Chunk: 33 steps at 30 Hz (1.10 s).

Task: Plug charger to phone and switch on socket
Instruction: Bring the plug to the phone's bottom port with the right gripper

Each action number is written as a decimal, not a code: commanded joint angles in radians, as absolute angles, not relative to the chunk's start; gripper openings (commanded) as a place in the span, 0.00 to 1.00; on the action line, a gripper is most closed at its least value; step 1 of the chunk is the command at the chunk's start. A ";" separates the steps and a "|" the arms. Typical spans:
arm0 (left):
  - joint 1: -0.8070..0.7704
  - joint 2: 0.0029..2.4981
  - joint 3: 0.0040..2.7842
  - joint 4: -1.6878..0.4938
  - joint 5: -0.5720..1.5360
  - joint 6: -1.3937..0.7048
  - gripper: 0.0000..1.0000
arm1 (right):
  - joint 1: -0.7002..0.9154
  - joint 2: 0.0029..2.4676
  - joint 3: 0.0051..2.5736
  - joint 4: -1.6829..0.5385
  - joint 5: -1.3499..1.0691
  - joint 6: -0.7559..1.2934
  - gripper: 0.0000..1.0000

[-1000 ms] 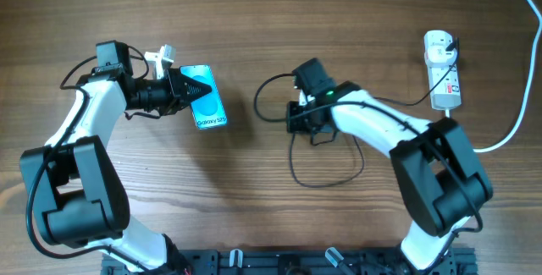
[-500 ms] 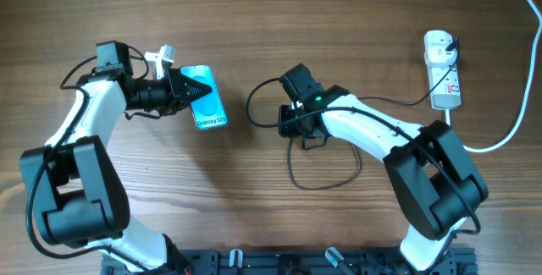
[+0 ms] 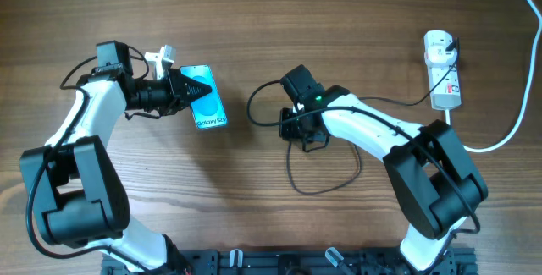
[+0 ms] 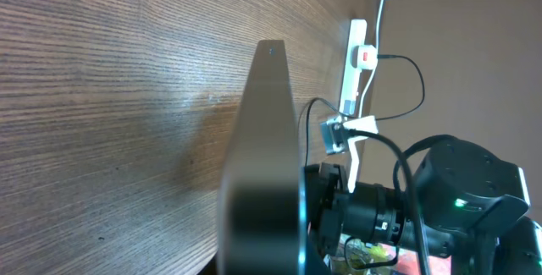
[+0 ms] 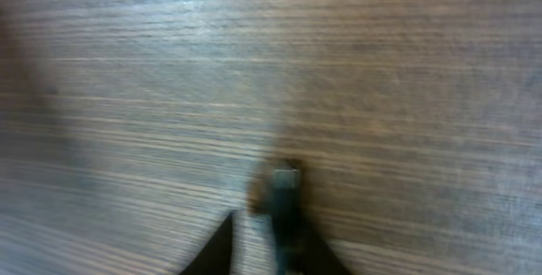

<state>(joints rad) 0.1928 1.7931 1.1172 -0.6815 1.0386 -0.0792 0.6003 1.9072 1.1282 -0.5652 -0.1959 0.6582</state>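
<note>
Left gripper (image 3: 191,90) clamped on phone (image 3: 212,108) edge. Right gripper (image 5: 269,231) closing on charger (image 5: 286,180) connector tip, well apart from phone.

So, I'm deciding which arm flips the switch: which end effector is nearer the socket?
Right. The right end effector sits between the phone and the socket, well left of the socket. The left end effector is farther left, on the phone.

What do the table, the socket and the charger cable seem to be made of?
Table: wood or wood-look laminate, matte; long grain lines show.
Socket: probably moulded plastic, smooth white with slight gloss.
Charger: thin black cable, likely rubbery plastic sheath, as it lies in limp loops.
</note>
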 commanded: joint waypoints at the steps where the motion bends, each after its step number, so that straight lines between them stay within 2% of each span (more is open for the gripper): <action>1: 0.195 1.766 1.113 -0.682 1.073 -0.056 0.04 | 0.603 1.949 1.095 -0.579 -0.200 0.665 0.04; 5: 0.195 1.766 1.113 -0.682 1.073 -0.055 0.04 | 0.600 1.949 1.095 -0.547 -0.285 0.623 0.04; 10: 0.221 1.766 1.113 -0.705 1.076 -0.029 0.04 | 0.548 1.949 1.095 -0.387 -1.050 0.249 0.04; 12: 0.253 1.766 1.112 -0.730 1.144 0.047 0.04 | 0.556 1.949 1.092 -0.388 -1.221 0.129 0.04; 14: 0.272 1.766 1.111 -0.799 1.290 0.238 0.04 | 0.569 1.949 1.092 -0.340 -1.248 0.127 0.04; 18: 0.271 1.766 1.110 -0.855 1.372 0.364 0.04 | 0.579 1.949 1.092 -0.101 -1.429 0.163 0.04; 25: 0.245 1.766 1.080 -0.877 1.494 0.442 0.04 | 0.652 1.949 1.092 0.065 -1.430 0.210 0.04; 33: 0.226 1.766 1.080 -0.903 1.577 0.435 0.04 | 0.666 1.949 1.092 0.082 -1.391 0.224 0.04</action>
